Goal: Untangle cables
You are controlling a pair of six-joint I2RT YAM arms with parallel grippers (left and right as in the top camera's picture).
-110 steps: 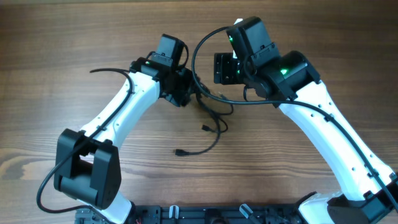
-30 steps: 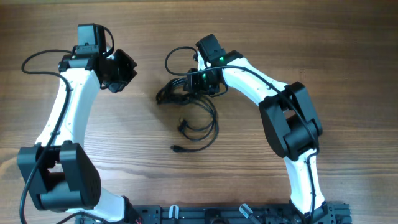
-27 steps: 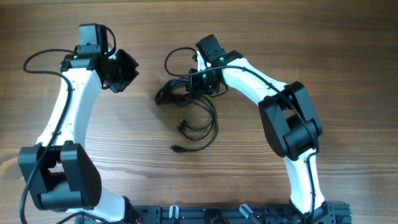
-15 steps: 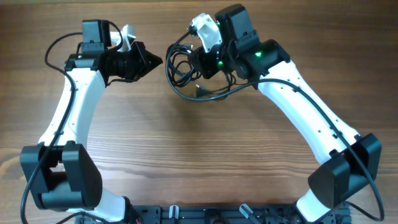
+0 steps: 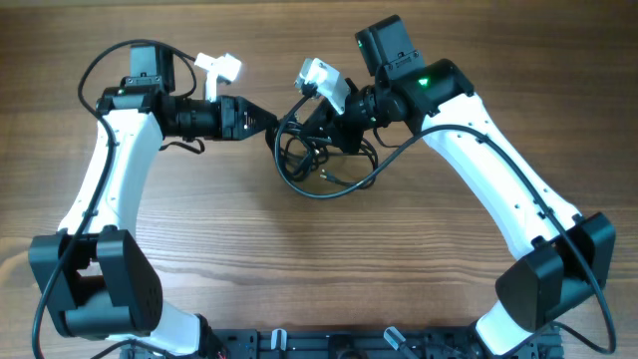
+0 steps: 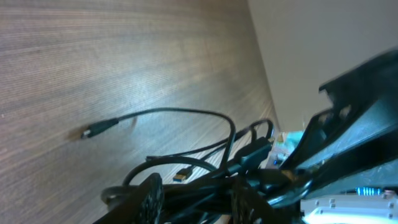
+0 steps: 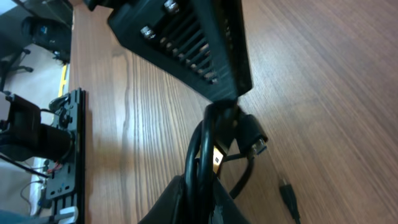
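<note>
The cables [image 5: 295, 152] are a black tangle of loops hanging well above the wooden table at the back middle. My right gripper [image 5: 319, 122] reaches in from the right and is shut on a bundle of strands [image 7: 202, 146] at its fingertips [image 7: 204, 186]. My left gripper [image 5: 267, 122] points right into the tangle. Its fingers [image 6: 149, 198] stand apart with several strands [image 6: 205, 186] running between them. A loose plug end [image 6: 93, 132] and a gold-blue plug [image 6: 181, 178] hang above the table. Another small plug [image 7: 287, 191] hangs above the wood.
The wooden table [image 5: 319, 259] stretches out in front of the tangle. A black rail [image 5: 349, 344] runs along the front edge. The left gripper's black body [image 7: 186, 43] sits close beside the right gripper. A pale wall [image 6: 311, 43] lies past the table's far edge.
The right gripper picked the tangle up off the table and holds it. The left gripper swung right into the tangle, and its jaws went from half open to narrower around strands.
</note>
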